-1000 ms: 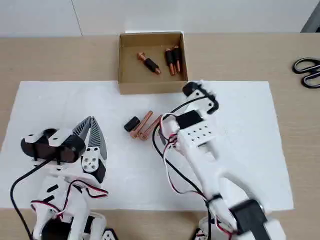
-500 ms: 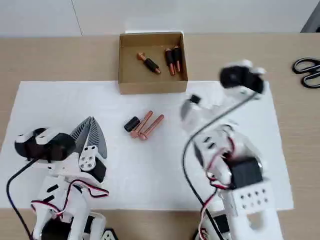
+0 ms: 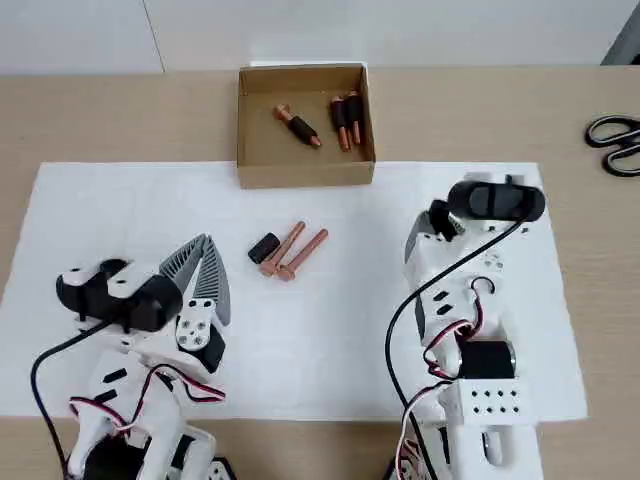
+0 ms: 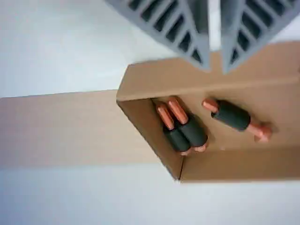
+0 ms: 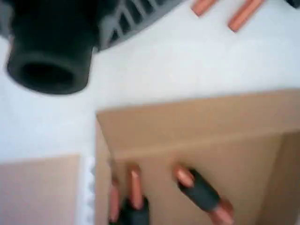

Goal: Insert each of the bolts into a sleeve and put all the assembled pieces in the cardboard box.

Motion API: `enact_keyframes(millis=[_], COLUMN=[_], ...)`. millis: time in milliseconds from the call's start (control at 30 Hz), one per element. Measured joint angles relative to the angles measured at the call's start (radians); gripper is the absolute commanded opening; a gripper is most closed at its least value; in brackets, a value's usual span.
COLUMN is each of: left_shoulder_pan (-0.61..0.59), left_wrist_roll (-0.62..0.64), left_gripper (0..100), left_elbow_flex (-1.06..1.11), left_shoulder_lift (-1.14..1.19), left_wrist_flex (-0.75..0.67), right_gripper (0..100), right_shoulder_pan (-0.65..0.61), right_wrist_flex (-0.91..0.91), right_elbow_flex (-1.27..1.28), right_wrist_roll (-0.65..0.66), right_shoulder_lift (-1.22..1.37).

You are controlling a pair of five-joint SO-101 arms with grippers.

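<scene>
Two bare copper bolts (image 3: 283,248) (image 3: 305,253) lie side by side on the white sheet, with a loose black sleeve (image 3: 264,247) touching their left side. The cardboard box (image 3: 305,175) at the back holds three assembled pieces (image 3: 298,127) (image 3: 345,120). My right gripper (image 3: 432,225) hangs right of the bolts, shut on a second black sleeve (image 5: 47,56), with the box (image 5: 187,122) and the bolts (image 5: 243,14) beyond it. My left gripper (image 3: 207,243) sits at the front left with its grey fingers slightly apart, holding nothing. It (image 4: 215,65) points toward the box (image 4: 187,79).
A white paper sheet (image 3: 300,340) covers the middle of the wooden table. Black scissors (image 3: 615,143) lie at the far right edge. Both arm bases stand at the front edge.
The right arm has pulled back from over the bolts to the right side, carrying a black sleeve. The left arm has shifted slightly to the right.
</scene>
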Motion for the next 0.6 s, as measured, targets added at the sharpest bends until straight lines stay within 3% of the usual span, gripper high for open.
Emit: enact_keyframes(millis=[200,367,600], left_shoulder_pan=[0.000,0.000,0.161], left_wrist_roll=[0.046,0.087,0.089], left_gripper=[1,1,1], left_elbow_flex=[-0.135,-0.381,-0.729], left_shoulder_lift=[0.206,0.508,1.023], left_wrist_flex=[-0.011,-0.002,0.267], right_gripper=[0.2,0.2,0.2], right_shoulder_pan=[-0.003,0.035,0.086], right_wrist_flex=[-0.011,-0.143,-0.371], right_elbow_flex=[0.115,0.218,0.344], right_wrist_roll=[0.055,0.064,0.071], right_shoulder_lift=[0.000,0.000,0.000])
